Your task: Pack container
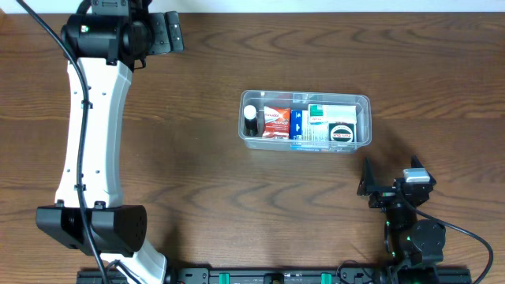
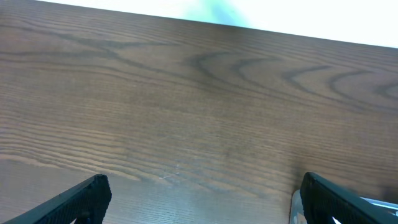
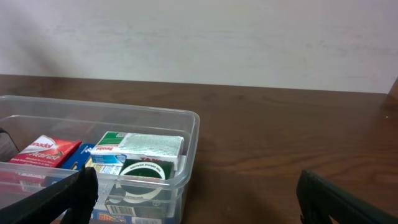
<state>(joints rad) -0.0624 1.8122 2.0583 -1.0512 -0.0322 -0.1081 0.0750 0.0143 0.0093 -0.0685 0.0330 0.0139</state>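
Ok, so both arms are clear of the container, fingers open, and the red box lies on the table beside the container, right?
Not quite: the red box lies inside the container, between the bottle and the blue box, as the overhead view shows. The rest stands: both arms are clear of the container, left fingers and right fingers open.

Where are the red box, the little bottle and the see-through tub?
red box (image 1: 276, 121), overhead view, middle of its top face.
little bottle (image 1: 251, 112), overhead view, its white top.
see-through tub (image 1: 308, 93), overhead view, its far rim.
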